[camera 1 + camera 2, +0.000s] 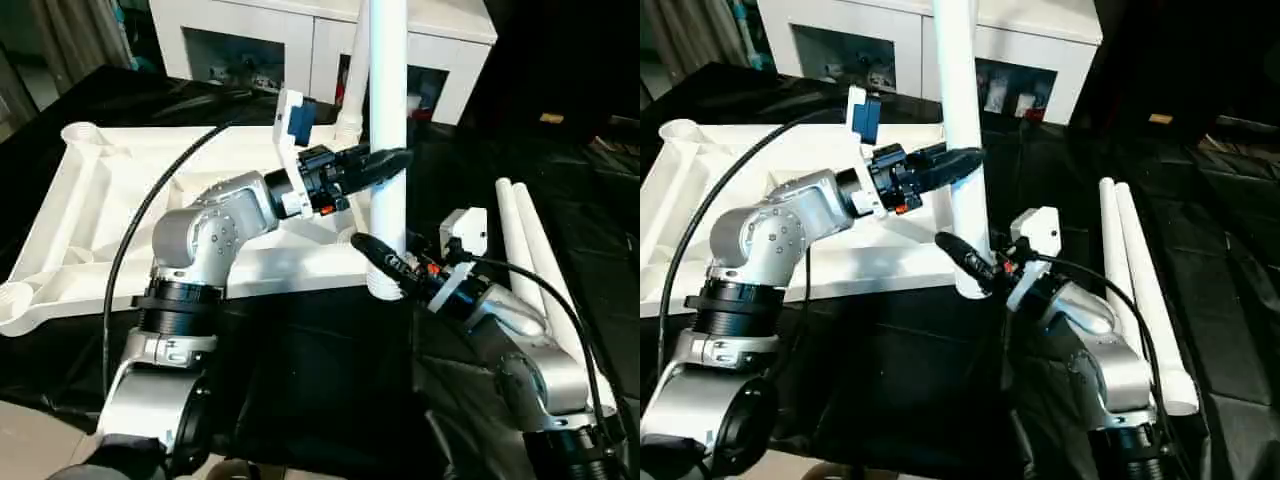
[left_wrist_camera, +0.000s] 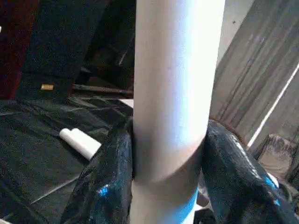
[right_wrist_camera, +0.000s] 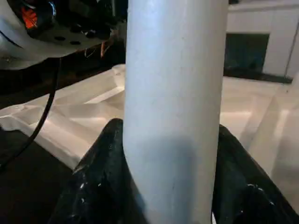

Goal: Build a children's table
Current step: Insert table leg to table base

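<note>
Both end effectors (image 1: 385,165) (image 1: 375,250) clamp the upright leg (image 1: 388,110).

Tube legs: four in view. One leg (image 1: 388,120) stands upright at the near corner of the single tabletop (image 1: 120,210); a second leg (image 1: 350,110) stands behind it; two spare legs (image 1: 540,270) lie side by side. Grippers: two, left gripper (image 1: 385,165) and right gripper (image 1: 375,250).

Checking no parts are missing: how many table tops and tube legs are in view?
White ribbed plastic table top: 1
White round tube legs: 4 (one held upright, one standing behind it, two lying flat)
Total: 5
</note>
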